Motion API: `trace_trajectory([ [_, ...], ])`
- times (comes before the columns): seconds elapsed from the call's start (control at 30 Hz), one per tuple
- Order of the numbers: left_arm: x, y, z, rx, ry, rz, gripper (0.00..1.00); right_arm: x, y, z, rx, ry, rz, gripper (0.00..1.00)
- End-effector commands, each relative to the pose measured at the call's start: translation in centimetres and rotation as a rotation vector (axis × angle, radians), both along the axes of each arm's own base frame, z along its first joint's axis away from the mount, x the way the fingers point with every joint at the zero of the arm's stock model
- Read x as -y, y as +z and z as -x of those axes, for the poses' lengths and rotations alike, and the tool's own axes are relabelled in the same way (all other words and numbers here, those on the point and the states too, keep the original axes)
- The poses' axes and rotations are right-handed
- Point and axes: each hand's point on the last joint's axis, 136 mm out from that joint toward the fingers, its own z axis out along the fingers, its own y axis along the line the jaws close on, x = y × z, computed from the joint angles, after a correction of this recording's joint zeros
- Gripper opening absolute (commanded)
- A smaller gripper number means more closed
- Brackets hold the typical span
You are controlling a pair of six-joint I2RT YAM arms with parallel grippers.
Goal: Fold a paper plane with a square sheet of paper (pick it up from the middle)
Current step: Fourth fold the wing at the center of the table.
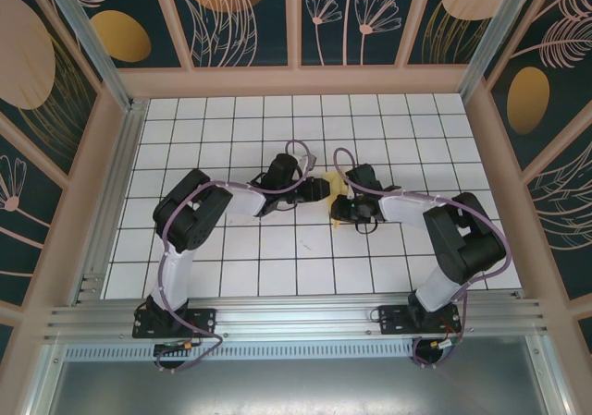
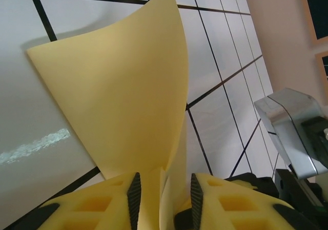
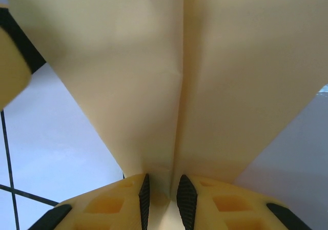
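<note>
Above the white grid table (image 1: 231, 249), a silver housing (image 2: 289, 122) close by, the left gripper (image 2: 163, 199) and right gripper (image 3: 161, 196) each stand part open around the pale yellow sheet of paper (image 2: 118, 86), creased and curving up mid-table

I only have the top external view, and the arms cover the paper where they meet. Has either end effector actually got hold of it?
Observer: Not yet. The left wrist view shows the left end effector closing on the yellow paper, which fans out from between its fingers.
Operator: And the right one?
Observer: The right wrist view shows the right end effector part open too, around a crease that runs straight out from the jaws.
Operator: Is the paper lying flat?
Observer: Not at the left end effector. There it curves and casts a shadow on the white tiles.
</note>
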Motion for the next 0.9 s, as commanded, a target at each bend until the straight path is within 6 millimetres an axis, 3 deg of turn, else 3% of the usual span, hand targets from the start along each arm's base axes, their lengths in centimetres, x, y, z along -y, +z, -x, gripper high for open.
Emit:
trace_trajectory([
  [0.0,0.5,-0.4,-0.5,0.016,-0.021,-0.021,0.24,3.3,-5.1,4.4,-0.197,-0.027,0.145,0.27],
  [0.33,-0.1,-2.1,-1.3,0.019,0.011,-0.11,0.08,3.3,-5.2,4.5,-0.199,-0.022,0.146,0.27],
  [0.5,-0.7,-2.7,-1.8,0.023,0.037,-0.149,0.01,2.9,-4.9,4.5,-0.2,-0.021,0.114,0.32],
  [0.87,-0.4,-3.6,-2.8,0.031,0.019,-0.179,0.0,2.6,-4.1,4.1,-0.205,-0.044,-0.016,0.37],
])
